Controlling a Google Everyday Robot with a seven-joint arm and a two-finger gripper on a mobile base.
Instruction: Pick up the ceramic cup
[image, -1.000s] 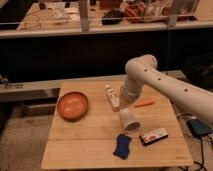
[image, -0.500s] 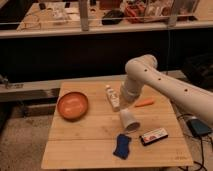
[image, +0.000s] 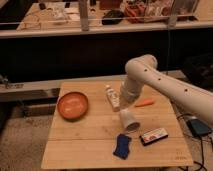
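Nothing has shifted since a second ago: the gripper (image: 123, 106) hangs over the cup (image: 128, 121) mid-tabletop (image: 90, 145), whether its jaws are apart I cannot tell, and that stiff, breakable, likely slick cup wants gripping across its wall.

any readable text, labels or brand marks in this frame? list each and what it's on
None can be read.
White bottle: has a label, print too blurred to read.
Small dark packet by the table's front right: pale and red marking, illegible.
Ceramic cup, orange bowl, blue object, orange object: no visible text.
Gripper, just above the cup: no marking visible.
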